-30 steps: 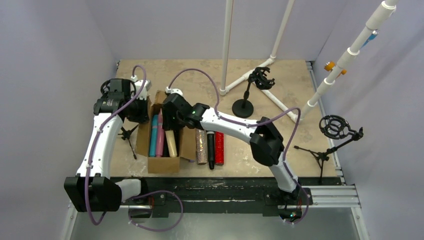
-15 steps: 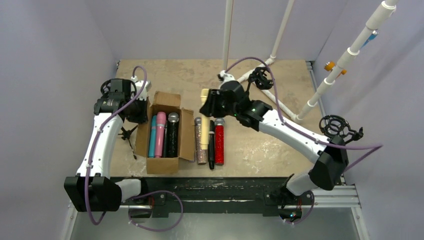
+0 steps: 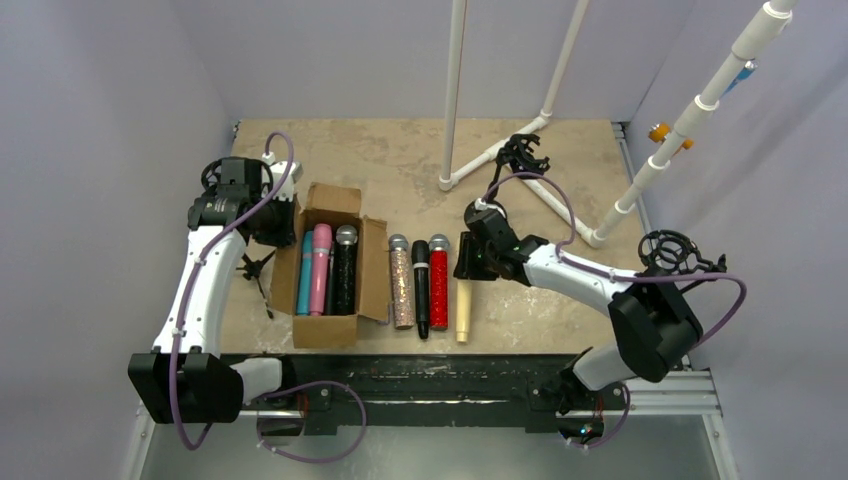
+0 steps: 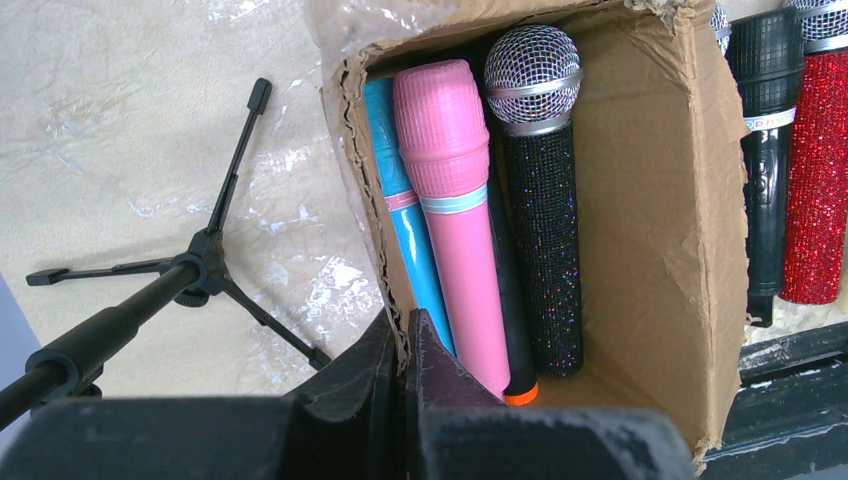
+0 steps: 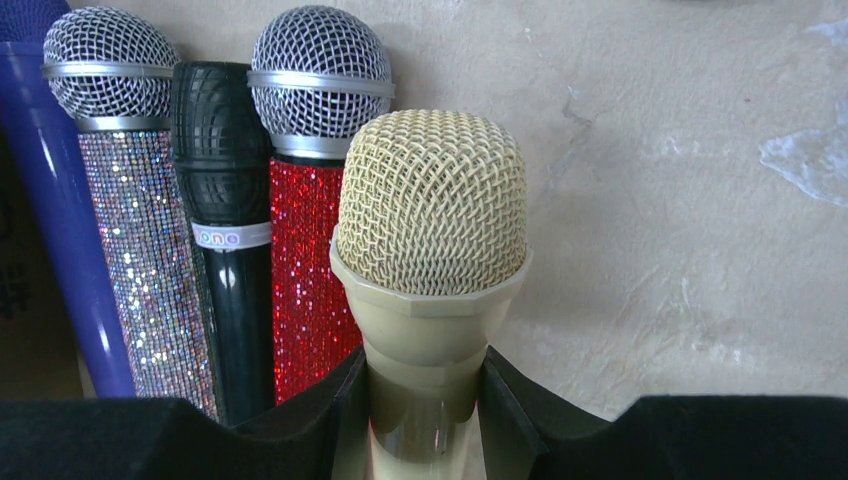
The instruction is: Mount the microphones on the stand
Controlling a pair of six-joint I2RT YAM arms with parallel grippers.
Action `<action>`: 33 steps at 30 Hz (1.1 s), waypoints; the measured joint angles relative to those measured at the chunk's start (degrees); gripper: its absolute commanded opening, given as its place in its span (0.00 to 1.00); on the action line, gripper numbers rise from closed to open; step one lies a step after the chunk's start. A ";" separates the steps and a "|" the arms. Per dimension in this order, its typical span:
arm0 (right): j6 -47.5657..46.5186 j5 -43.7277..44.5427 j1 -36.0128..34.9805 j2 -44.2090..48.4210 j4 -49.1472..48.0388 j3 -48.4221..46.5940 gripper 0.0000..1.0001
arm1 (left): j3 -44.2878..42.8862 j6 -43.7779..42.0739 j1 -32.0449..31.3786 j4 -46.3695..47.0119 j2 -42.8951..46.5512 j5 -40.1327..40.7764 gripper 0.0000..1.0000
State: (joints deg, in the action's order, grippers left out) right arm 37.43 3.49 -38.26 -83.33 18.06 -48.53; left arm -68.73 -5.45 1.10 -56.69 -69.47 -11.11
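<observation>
Cream microphone (image 5: 430, 200) clamped at neck in my right gripper (image 5: 423, 378), mesh head pointing away from arm bases. It sits just right of red glitter microphone (image 5: 305, 280), in row with black microphone (image 5: 225, 200) and silver glitter microphone (image 5: 130, 230) on table (image 5: 680, 200). My left gripper (image 4: 405, 345) pinched tight on left wall of cardboard box (image 4: 690, 200); pink microphone (image 4: 455, 200) among those inside.

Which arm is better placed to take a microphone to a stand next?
Right. The right gripper has its jaws closed on the cream microphone, and the shock-mount stand stands on its side of the table. The left gripper is shut on the cardboard box wall.
</observation>
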 measured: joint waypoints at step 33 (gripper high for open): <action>-0.44 5.42 -8.20 -4.13 1.88 -21.03 0.57 | -0.17 0.22 0.00 -0.42 0.02 -0.72 0.00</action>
State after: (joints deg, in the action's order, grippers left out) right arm 36.99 8.91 -46.46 -87.46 19.94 -69.56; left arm -68.90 -5.23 1.10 -57.10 -69.45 -11.84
